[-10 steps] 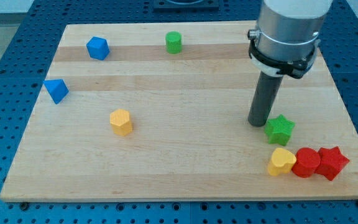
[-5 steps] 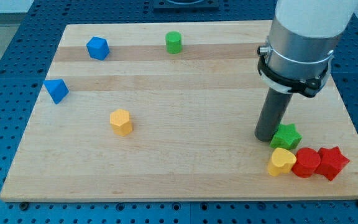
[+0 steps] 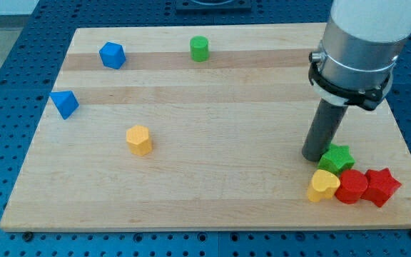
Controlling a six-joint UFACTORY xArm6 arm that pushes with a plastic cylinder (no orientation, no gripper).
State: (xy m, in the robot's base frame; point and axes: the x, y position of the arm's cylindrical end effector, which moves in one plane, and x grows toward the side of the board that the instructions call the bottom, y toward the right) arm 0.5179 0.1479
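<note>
At the view's left sat a blue triangular block, a blue cube and a yellow hexagonal block; a green cylinder stood near the top. There was no pincer, only a rod: my tip touched the green star, which pressed on the yellow heart and red block, beside the red star

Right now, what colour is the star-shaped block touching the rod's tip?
Green: the green star sits against my tip, seen in the camera view.
</note>
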